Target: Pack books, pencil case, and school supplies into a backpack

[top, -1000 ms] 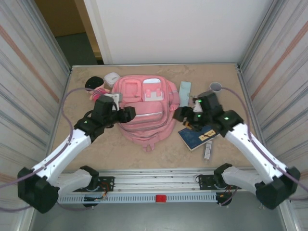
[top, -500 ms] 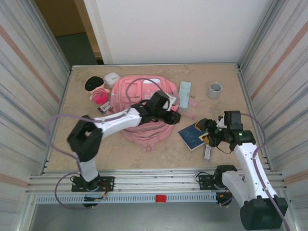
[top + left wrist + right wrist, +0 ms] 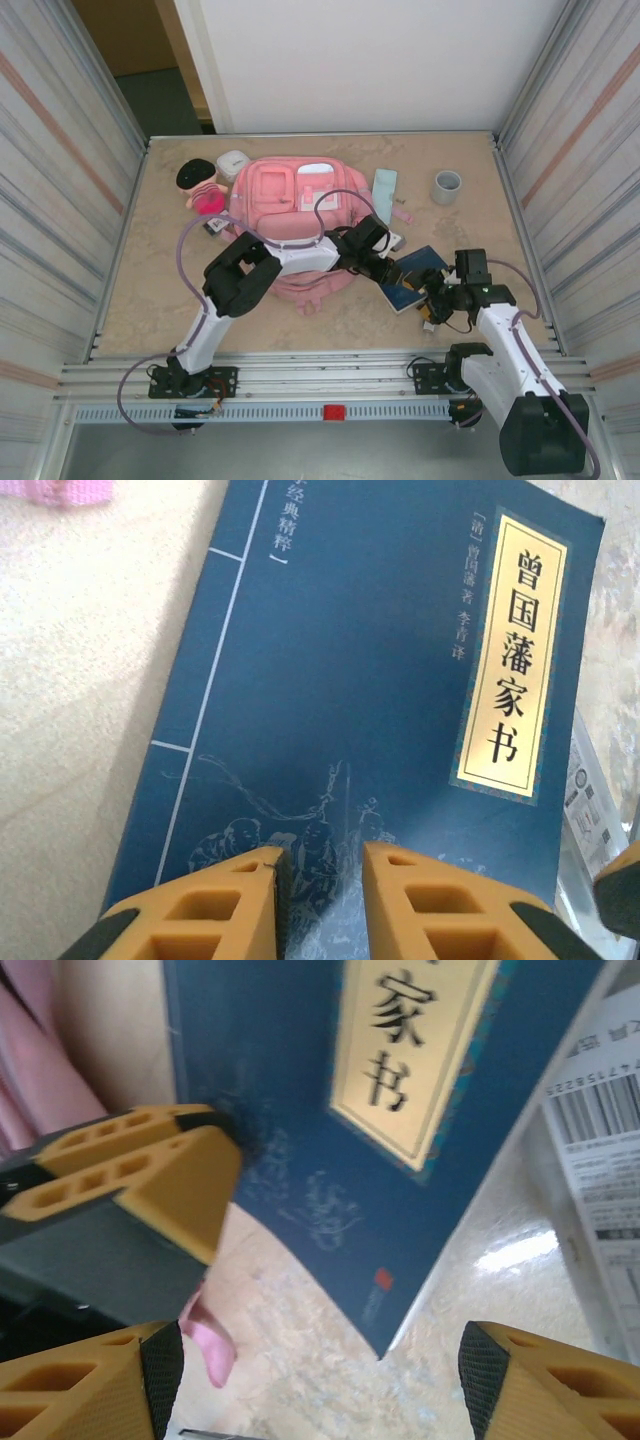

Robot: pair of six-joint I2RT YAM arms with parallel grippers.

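Navy book [image 3: 420, 268], just right of the backpack [image 3: 300, 200] on the worktop [image 3: 160, 290], now has my left fingers [image 3: 215, 905] swung across and pinched on its edge, right fingers [image 3: 80, 1390] wide open alongside, and letting go comes next.

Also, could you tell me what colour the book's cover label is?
The label on the book is pale gold with black characters, clearest in the left wrist view.

Book [image 3: 425, 268] lies right of backpack [image 3: 290, 195], before pencil case [image 3: 384, 185].
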